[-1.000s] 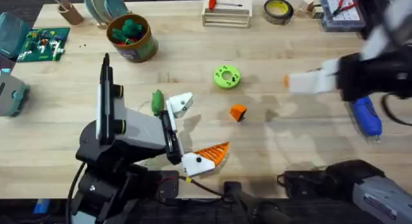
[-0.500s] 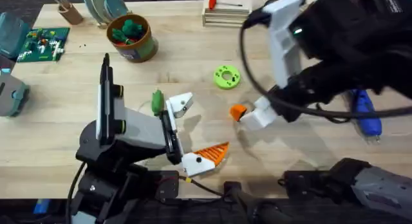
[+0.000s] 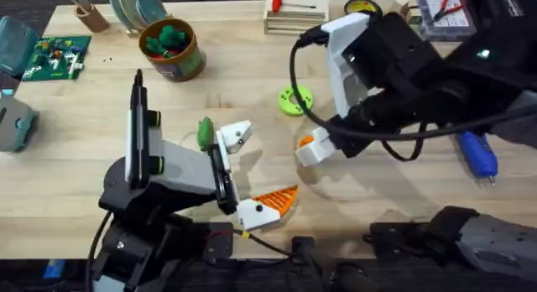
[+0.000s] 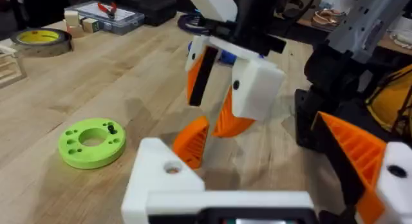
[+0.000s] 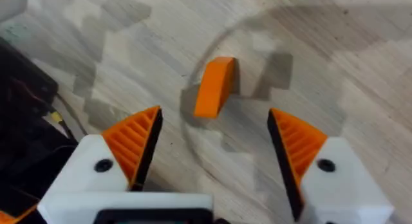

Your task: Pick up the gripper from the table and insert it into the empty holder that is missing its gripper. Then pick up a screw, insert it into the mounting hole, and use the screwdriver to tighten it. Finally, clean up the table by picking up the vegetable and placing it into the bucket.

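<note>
The loose orange gripper (image 3: 307,142) (image 5: 214,85) (image 4: 193,141) lies on the table mid-way across. My right gripper (image 3: 312,149) (image 5: 215,147) (image 4: 215,89) hangs open just above it, one orange pad on either side, not touching it. My left gripper (image 3: 258,168) is held open above the table. One of its fingers is the bare white holder (image 3: 237,134) (image 4: 164,179), the other carries an orange wedge (image 3: 275,200). The green vegetable (image 3: 205,132) lies beside the holder. At the back left stands the brown bucket (image 3: 172,49), holding dark green toys. The blue screwdriver (image 3: 476,153) lies at the right.
A lime-green disc (image 3: 294,100) (image 4: 93,141) sits just behind the right gripper. Along the back edge are a slatted crate (image 3: 295,15) with a red-handled tool, a tape roll (image 3: 362,13) and a parts box (image 3: 440,11). A circuit board (image 3: 56,57) lies far left.
My right arm swung in from the right side to the table's middle and brought its open gripper down over the orange gripper. The left arm has not moved.
</note>
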### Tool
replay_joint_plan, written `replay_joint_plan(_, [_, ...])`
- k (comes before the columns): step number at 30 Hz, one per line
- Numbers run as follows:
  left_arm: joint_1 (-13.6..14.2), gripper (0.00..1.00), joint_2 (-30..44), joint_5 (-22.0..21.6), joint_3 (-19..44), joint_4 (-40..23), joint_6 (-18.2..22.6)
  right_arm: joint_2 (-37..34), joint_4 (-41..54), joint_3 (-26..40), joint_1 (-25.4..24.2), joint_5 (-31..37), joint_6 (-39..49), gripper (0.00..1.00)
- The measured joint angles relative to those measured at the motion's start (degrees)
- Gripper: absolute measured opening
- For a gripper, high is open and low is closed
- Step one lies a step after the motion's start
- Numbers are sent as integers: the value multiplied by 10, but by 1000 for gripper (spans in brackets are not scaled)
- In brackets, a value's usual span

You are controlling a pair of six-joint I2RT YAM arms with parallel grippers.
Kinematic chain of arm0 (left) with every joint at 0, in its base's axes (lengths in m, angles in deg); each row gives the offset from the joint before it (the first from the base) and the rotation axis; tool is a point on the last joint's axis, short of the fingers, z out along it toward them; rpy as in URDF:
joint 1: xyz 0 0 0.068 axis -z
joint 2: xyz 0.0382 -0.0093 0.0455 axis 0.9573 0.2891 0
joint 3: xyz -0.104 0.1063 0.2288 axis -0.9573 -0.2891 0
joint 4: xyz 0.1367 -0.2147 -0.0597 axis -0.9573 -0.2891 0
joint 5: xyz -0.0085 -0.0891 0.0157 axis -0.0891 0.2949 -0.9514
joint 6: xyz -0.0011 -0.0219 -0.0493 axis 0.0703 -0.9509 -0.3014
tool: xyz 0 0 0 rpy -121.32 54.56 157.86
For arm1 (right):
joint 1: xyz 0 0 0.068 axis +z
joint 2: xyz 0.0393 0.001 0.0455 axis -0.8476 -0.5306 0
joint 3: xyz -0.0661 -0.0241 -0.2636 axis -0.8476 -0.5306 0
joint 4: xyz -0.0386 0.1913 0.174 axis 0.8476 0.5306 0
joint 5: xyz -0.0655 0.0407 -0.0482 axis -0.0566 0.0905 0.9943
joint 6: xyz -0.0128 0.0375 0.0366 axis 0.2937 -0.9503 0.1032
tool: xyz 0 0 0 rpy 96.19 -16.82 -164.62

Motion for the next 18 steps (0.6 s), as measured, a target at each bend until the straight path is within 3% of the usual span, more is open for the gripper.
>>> replay_joint_plan(10, [0, 993, 0, 0, 0, 0, 0, -13, -11, 0, 63, 90, -21, 993])
replay_joint_plan(18, [0, 993, 0, 0, 0, 0, 0, -65, -41, 0, 81, 113, -30, 974])
